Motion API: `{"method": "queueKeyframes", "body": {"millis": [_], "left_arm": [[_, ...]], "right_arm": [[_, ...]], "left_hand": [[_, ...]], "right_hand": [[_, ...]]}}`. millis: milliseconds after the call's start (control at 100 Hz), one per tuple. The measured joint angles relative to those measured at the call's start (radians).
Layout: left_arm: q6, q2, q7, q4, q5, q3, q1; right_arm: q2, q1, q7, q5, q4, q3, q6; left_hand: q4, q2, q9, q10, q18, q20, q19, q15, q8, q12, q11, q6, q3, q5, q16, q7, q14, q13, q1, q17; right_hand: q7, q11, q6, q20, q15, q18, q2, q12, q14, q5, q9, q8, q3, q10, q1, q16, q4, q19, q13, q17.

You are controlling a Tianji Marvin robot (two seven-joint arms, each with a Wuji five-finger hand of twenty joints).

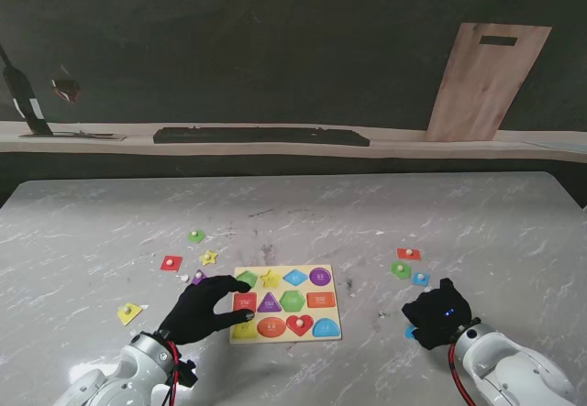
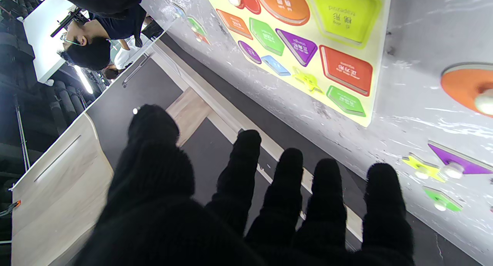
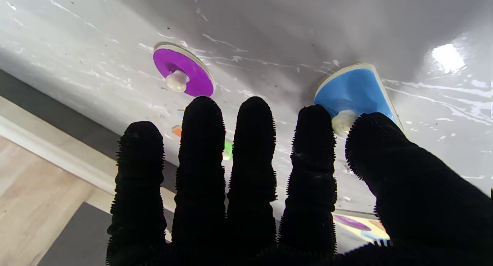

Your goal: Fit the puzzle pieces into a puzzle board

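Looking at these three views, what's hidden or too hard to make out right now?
- Stand view: the right hand covers the blue piece; only a sliver shows.
- Stand view: the left hand covers the puzzle board at its left edge.
- Right wrist view: whether thumb and finger are pinching the knob of the blue piece is unclear.
- Right wrist view: fingers hide most of the green piece.
- Left wrist view: board print is unreadable.

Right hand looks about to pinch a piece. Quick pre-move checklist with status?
1. Right hand over blue piece: ok.
2. Thumb and index fingers flank its white knob: ok.
3. Knob firmly gripped: cannot tell.
4. Left hand open, holding nothing: ok.
5. Left hand off the puzzle board: not ok, its fingers overlap the board's left edge.
6. Purple round piece apart from the fingers: ok.
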Motion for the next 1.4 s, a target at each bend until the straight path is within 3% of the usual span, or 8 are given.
{"method": "queueKeyframes", "body": {"millis": [250, 470, 570, 660, 950, 1200, 1400], "left_arm": [[0.000, 0.000, 0.000, 0.000, 0.000, 0.000, 0.000], [-0.001, 0.000, 0.004, 0.000, 0.000, 0.000, 0.000], [-0.002, 0.000, 0.004, 0.000, 0.000, 0.000, 0.001], [-0.002, 0.000, 0.003, 0.001, 0.000, 0.000, 0.001], [-0.004, 0.000, 0.002, 0.001, -0.002, -0.001, 0.001], [-0.004, 0.000, -0.001, 0.002, -0.008, 0.002, 0.000], [-0.006, 0.000, -0.001, 0.003, -0.009, 0.003, 0.000]], "right_arm": [[0.002, 0.011, -0.004, 0.002, 0.009, -0.008, -0.011], [-0.001, -0.003, -0.059, 0.043, 0.016, 0.007, -0.015], [-0.004, -0.006, -0.097, 0.083, 0.019, 0.008, -0.015], [-0.006, -0.001, -0.140, 0.081, 0.027, 0.005, -0.014], [-0.007, 0.038, -0.139, 0.128, 0.028, -0.043, -0.022], [-0.010, 0.133, -0.076, 0.252, 0.031, -0.178, -0.015], [-0.019, 0.208, -0.030, 0.291, 0.032, -0.279, 0.004]], "left_hand": [[0.000, 0.000, 0.000, 0.000, 0.000, 0.000, 0.000, 0.000, 0.000, 0.000, 0.000, 0.000, 0.000, 0.000, 0.000, 0.000, 0.000, 0.000, 0.000, 0.000], [0.000, 0.000, 0.000, 0.000, 0.000, 0.000, -0.001, 0.000, 0.000, 0.000, 0.000, 0.000, 0.000, 0.000, 0.000, 0.000, 0.000, 0.000, 0.000, 0.000], [0.000, 0.000, 0.000, 0.000, 0.000, 0.000, -0.001, 0.000, 0.000, 0.000, 0.000, 0.000, 0.000, 0.000, 0.000, 0.000, 0.000, 0.000, 0.000, -0.001], [0.000, 0.000, 0.000, 0.000, 0.000, 0.000, -0.001, 0.000, 0.000, 0.000, -0.008, 0.000, 0.000, 0.000, 0.000, 0.000, 0.000, 0.000, 0.000, -0.001], [0.000, 0.001, 0.000, 0.000, 0.000, 0.000, -0.001, 0.000, 0.000, -0.001, -0.009, 0.000, 0.000, 0.000, 0.000, 0.000, 0.000, -0.007, 0.000, -0.001], [0.000, 0.001, 0.000, 0.000, 0.000, 0.000, -0.001, 0.000, 0.000, -0.002, -0.009, 0.000, 0.000, 0.000, 0.000, 0.000, 0.000, -0.007, 0.000, -0.001], [0.000, 0.001, 0.000, 0.000, 0.000, 0.000, -0.001, 0.000, 0.000, -0.002, -0.009, 0.000, 0.000, 0.000, 0.000, 0.000, 0.000, -0.007, 0.000, -0.003]], "right_hand": [[0.001, 0.010, 0.028, 0.004, 0.033, -0.011, -0.036, 0.000, -0.005, 0.041, 0.027, -0.011, 0.054, -0.001, -0.001, 0.012, -0.009, 0.000, 0.042, 0.028], [0.003, 0.019, 0.142, 0.026, 0.060, 0.002, -0.181, -0.012, 0.005, 0.165, 0.166, -0.092, 0.128, 0.039, 0.047, 0.013, -0.013, 0.001, 0.179, 0.128], [0.026, 0.029, 0.155, 0.033, 0.072, 0.016, -0.273, -0.021, 0.007, 0.209, 0.213, -0.113, 0.177, 0.043, 0.047, 0.011, -0.011, 0.012, 0.238, 0.180], [0.035, 0.031, 0.155, 0.040, 0.081, 0.027, -0.308, -0.024, 0.007, 0.227, 0.223, -0.116, 0.192, 0.044, 0.047, 0.011, -0.002, 0.023, 0.252, 0.204], [0.038, 0.041, 0.156, 0.043, 0.090, 0.029, -0.322, -0.025, 0.007, 0.236, 0.244, -0.116, 0.204, 0.044, 0.047, 0.011, 0.005, 0.027, 0.273, 0.221], [0.038, 0.041, 0.162, 0.052, 0.095, 0.051, -0.346, -0.033, 0.008, 0.249, 0.264, -0.116, 0.219, 0.045, 0.047, 0.011, 0.018, 0.039, 0.288, 0.231], [0.038, 0.041, 0.168, 0.053, 0.097, 0.054, -0.346, -0.035, 0.008, 0.249, 0.264, -0.116, 0.227, 0.045, 0.047, 0.011, 0.018, 0.047, 0.294, 0.232]]}}
